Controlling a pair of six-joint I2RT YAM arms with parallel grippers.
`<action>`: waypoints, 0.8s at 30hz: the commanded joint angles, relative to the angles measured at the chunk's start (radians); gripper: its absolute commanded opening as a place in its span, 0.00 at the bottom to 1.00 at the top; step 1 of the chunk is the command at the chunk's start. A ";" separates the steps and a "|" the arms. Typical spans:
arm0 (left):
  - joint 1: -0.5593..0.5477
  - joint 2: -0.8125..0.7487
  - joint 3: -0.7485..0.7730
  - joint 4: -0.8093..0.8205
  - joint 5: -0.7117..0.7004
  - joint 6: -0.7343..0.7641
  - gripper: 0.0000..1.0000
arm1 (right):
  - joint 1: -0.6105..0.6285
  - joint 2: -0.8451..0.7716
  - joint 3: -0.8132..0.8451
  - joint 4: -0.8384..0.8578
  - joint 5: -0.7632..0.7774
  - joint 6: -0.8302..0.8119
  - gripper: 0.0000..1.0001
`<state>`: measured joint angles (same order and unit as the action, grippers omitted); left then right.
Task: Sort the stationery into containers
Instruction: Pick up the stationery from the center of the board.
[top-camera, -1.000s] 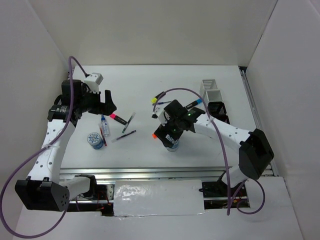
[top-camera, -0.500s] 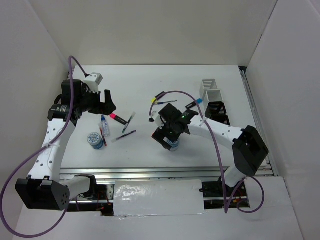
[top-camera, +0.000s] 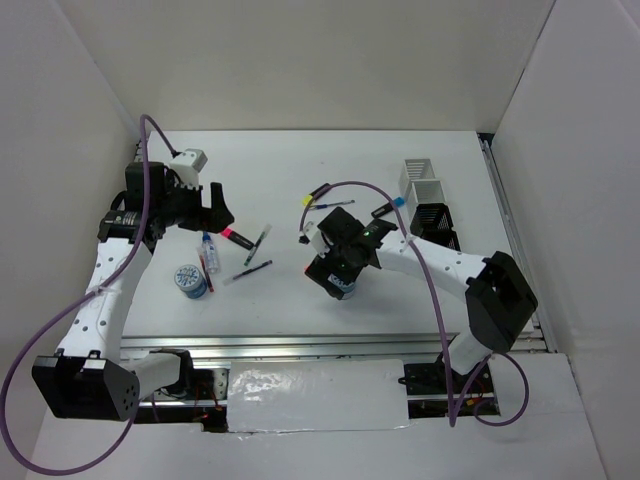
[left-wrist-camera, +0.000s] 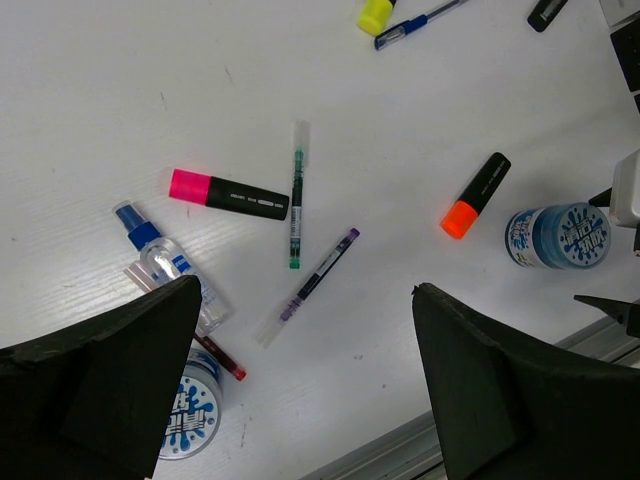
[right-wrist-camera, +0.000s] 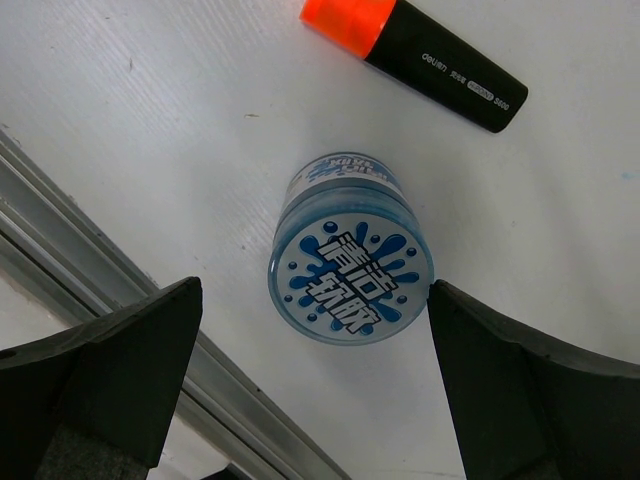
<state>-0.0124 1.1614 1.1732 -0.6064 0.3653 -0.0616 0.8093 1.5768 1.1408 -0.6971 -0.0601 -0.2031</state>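
the right pincer (right-wrist-camera: 318, 330) has shifted onto the blue-white jar (jaws spread, jar centred between them), so a grasp looks next.

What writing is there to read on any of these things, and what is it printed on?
"deli": white, on the black barrel of the orange-capped highlighter; the smaller print after it is too small to read.
"清洁软胶", as far as it can be made out: white with dark outlines, on the top of the round blue-white jar; the print on its side is blurred.
White print on the pink-capped highlighter: too small to read.
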 joint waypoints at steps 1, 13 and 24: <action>0.008 -0.019 -0.003 0.037 0.027 -0.024 0.99 | 0.011 -0.046 0.030 -0.013 0.028 0.002 1.00; 0.009 -0.017 -0.004 0.037 0.029 -0.024 0.99 | 0.016 0.003 0.022 -0.012 0.040 -0.013 1.00; 0.009 -0.012 -0.007 0.037 0.032 -0.023 0.99 | -0.025 0.054 0.008 0.018 -0.007 -0.038 1.00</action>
<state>-0.0086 1.1614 1.1648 -0.6003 0.3725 -0.0620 0.7918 1.6245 1.1404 -0.6998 -0.0460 -0.2260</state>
